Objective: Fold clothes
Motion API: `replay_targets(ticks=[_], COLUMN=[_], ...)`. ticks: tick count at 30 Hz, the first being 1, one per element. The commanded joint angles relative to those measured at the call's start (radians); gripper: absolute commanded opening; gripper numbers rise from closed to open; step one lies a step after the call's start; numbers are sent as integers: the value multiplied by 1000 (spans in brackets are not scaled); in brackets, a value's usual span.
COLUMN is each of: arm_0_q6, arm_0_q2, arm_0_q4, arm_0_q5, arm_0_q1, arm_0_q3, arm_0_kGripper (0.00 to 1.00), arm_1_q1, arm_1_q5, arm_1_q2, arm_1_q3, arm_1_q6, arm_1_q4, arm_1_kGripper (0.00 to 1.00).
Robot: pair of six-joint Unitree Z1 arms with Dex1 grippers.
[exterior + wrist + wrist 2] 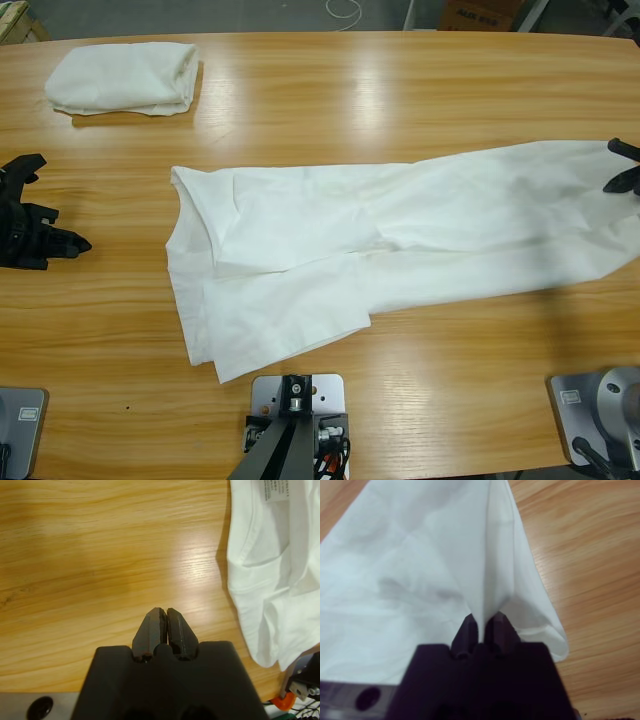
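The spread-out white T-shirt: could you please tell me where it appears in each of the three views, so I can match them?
High view: the spread-out T-shirt lies across the table's middle to the right edge.
Left wrist view: its collar end fills the upper right, apart from the shut left gripper.
Right wrist view: it fills the upper left, pinched in the right gripper.
Shared landmark: the wooden table.

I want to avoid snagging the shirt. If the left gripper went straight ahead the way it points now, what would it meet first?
Probably nothing but bare table: the left gripper points along open wood, its fingers shut and empty. The spread shirt lies off to one side of that line, though depth is hard to judge.
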Motion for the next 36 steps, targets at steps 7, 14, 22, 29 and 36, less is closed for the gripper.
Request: replay_targets(ticks=[7, 14, 22, 29, 36], arm_0_q6=[1, 1, -5, -4, 1], arm_0_q2=[-112, -201, -230, -198, -180], arm_0_q4=[25, 49, 42, 29, 12], arm_0_q5=[0, -13, -48, -48, -48], arm_0_q1=[22, 38, 38, 39, 39], arm_0_q3=[26, 24, 16, 13, 31], arm_0_kGripper=[0, 0, 0, 0, 0], arm_1_q1=[1044, 1254, 1258, 1296, 1301], arm_1_q5=[-158, -100, 15, 90, 134], arm_1_q2=[201, 631, 969, 994, 1044], arm_1_q3=[-627, -1347, -1837, -1864, -2004], arm_1_q6=[377, 373, 328, 328, 313], arm_1_q4=[431, 735, 932, 932, 929], arm_1_kGripper=[0, 0, 0, 0, 0])
